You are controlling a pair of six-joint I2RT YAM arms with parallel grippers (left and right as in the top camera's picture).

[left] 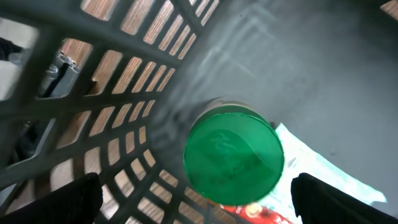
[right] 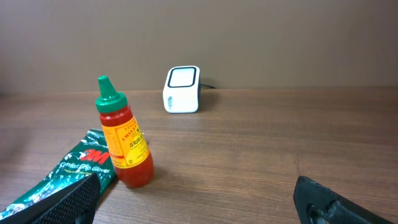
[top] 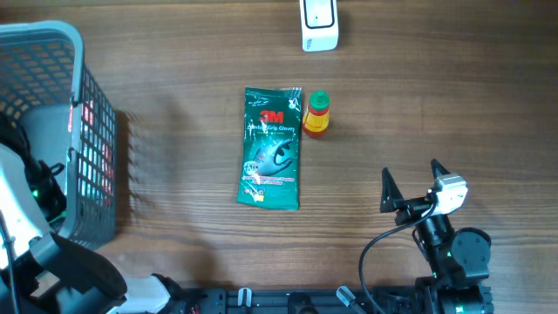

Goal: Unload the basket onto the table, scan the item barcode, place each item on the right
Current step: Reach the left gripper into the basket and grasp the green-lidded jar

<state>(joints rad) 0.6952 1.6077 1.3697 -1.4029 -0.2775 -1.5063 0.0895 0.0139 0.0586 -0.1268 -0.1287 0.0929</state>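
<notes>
So the item nearest any grip is a green-lidded container (left: 233,155) sitting down inside the grey basket (top: 96,113) at the left end of the surface (top: 436,87). From the left wrist camera you're looking pretty much straight down on the round lid, and it lies in line with the gap of the left jaws, a bit beyond their tips. The left jaws are spread wide, with nothing between them and no contact with the lid that I can see. A pale crinkly wrapper (left: 323,168) lies just to the right of the lid, and there's something red under the lid's near edge, but I can't tell what it is. The left arm (top: 22,218) reaches into the basket from the near left corner. Out in the middle of the surface a green 3M glove packet (top: 272,148) lies flat, long side running near to far. A sauce bottle (top: 316,114) with a green cap stands upright just beside the packet's far right corner. Whether they actually touch, can't say. The white scanner (top: 319,24) stands at the far edge, beyond the bottle. The right arm (top: 453,249) is at the near right. The right jaws are also wide apart and holding nothing, well apart from the bottle and packet. Both of those show on the left side of its wrist view.
</notes>
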